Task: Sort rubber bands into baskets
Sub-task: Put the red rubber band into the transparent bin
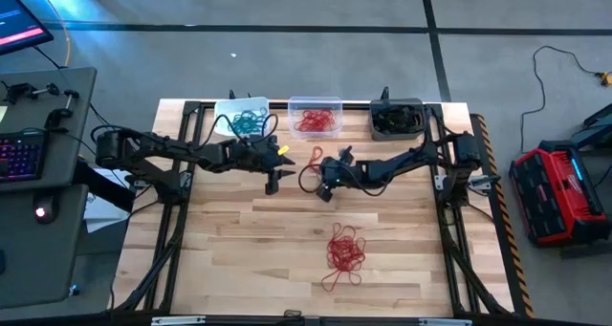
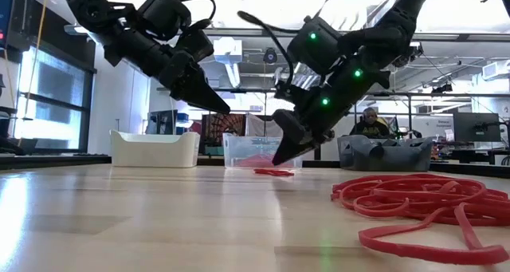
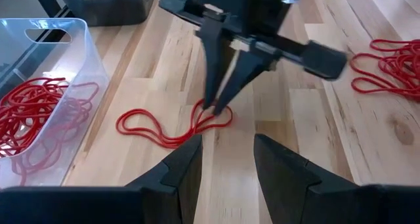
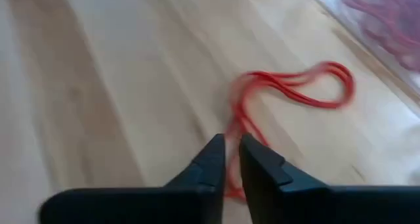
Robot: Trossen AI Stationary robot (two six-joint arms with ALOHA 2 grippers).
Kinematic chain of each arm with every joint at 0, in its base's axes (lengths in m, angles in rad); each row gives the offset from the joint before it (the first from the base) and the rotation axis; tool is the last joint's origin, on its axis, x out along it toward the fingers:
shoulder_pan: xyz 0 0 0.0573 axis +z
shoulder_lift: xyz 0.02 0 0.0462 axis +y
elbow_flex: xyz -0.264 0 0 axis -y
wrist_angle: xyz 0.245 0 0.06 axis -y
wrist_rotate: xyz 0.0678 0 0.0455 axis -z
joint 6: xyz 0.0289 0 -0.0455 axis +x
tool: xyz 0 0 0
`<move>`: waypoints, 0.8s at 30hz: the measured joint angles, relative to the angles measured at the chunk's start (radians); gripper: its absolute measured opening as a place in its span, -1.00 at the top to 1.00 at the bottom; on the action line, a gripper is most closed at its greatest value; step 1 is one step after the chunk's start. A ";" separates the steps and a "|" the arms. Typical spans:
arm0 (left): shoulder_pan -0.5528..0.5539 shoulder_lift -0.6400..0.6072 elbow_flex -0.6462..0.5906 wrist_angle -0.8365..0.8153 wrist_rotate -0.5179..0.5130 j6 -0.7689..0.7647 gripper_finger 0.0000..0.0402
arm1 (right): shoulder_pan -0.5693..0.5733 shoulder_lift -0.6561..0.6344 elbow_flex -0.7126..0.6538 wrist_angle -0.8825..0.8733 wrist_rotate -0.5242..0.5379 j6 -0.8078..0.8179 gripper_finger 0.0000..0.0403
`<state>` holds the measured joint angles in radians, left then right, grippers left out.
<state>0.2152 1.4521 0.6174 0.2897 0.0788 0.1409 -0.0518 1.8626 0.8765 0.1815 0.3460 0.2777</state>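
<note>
A few red rubber bands lie in loops on the wooden table, just in front of the clear basket. My right gripper points down at their end nearest the table's middle and is just starting to open over them; it also shows in its wrist view and in the low view. My left gripper is open and empty, held above the table left of the bands. The white basket holds teal bands, the clear one red bands, and the dark grey one dark bands. My right gripper has its two nearly shut fingertips just over the red bands at one end of the bunch, coming from above and slanting in from the table's right. The strands run on out past the fingers, and the loops lie slack on the table.
A larger heap of red bands lies nearer the front edge, right of the middle. The three baskets stand in a row along the far edge. Bare wood lies between the heap and the grippers. A person sits in the room behind.
</note>
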 joint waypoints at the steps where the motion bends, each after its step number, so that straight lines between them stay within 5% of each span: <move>1: -0.002 0.000 0.000 0.000 0.000 0.000 0.35 | -0.002 0.000 -0.001 -0.006 0.018 0.012 0.78; 9: -0.021 0.000 0.000 0.000 0.000 0.000 0.35 | -0.027 0.000 -0.002 -0.021 0.005 0.045 0.53; 24: -0.022 0.000 -0.001 -0.002 0.000 0.000 0.35 | -0.042 0.052 0.000 -0.016 -0.025 0.081 0.75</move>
<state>0.1936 1.4521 0.6167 0.2874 0.0788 0.1413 -0.0939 1.9148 0.8761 0.1652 0.3210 0.3582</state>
